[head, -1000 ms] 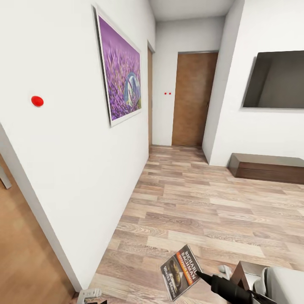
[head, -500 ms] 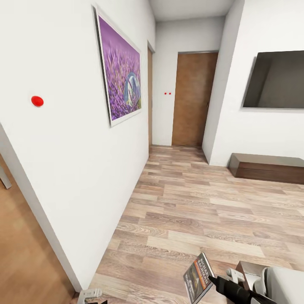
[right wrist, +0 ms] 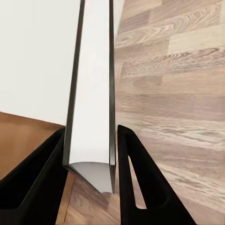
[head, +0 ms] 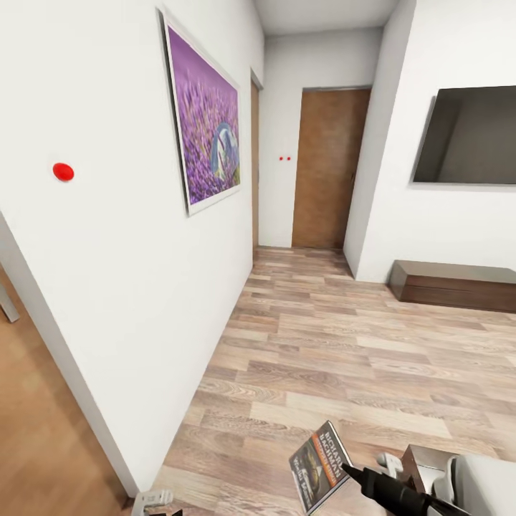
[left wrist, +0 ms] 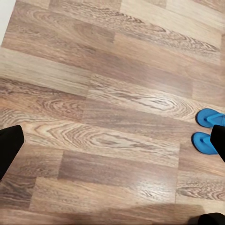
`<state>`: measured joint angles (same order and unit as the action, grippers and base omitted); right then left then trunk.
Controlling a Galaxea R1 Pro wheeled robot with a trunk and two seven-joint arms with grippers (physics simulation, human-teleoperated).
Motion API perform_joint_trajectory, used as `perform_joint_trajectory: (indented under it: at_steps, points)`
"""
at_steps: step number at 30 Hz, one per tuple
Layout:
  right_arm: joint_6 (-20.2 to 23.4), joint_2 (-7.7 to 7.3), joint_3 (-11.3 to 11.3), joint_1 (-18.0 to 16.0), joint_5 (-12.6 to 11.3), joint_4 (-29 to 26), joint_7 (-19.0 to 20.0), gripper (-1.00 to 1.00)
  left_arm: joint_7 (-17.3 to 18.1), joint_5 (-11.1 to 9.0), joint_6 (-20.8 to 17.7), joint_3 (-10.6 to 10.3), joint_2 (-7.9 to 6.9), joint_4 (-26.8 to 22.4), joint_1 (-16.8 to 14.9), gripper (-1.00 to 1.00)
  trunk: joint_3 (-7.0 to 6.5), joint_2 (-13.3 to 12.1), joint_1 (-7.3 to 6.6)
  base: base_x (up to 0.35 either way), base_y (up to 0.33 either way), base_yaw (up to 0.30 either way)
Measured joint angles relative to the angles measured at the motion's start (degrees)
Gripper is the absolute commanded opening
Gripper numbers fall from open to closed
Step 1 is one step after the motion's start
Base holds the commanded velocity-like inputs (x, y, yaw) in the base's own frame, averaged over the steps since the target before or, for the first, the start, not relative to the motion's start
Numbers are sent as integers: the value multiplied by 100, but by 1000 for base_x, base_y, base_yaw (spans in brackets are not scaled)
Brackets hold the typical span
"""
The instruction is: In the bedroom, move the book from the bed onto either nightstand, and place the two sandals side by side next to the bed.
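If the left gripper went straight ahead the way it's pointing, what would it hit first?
Most likely the bare wood floor. The left gripper looks open and aims at empty planks; the two blue sandals lie off to one side, out of its line.

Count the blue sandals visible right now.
2. Both sandals show in the left wrist view, lying side by side on the wood floor: one sandal and the other sandal, each partly cut off behind a dark gripper part.

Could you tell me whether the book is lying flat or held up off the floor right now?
Held up: the right gripper clamps the book edge-on between its fingers, above the wood floor.
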<state>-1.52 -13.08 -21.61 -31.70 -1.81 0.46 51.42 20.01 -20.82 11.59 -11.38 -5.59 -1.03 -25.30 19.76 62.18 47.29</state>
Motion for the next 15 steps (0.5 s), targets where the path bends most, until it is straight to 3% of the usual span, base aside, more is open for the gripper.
perform_joint_trajectory:
  at_steps: [9,15]
  points:
    - [0,23,5,2,0,88,18,-100,2,0,6,0,-11,-1,-3,100,0,0,0,129,98,0]
    - [0,28,7,4,-1,104,18,-100,0,0,1,0,-11,-1,-1,100,0,0,-1,234,140,0]
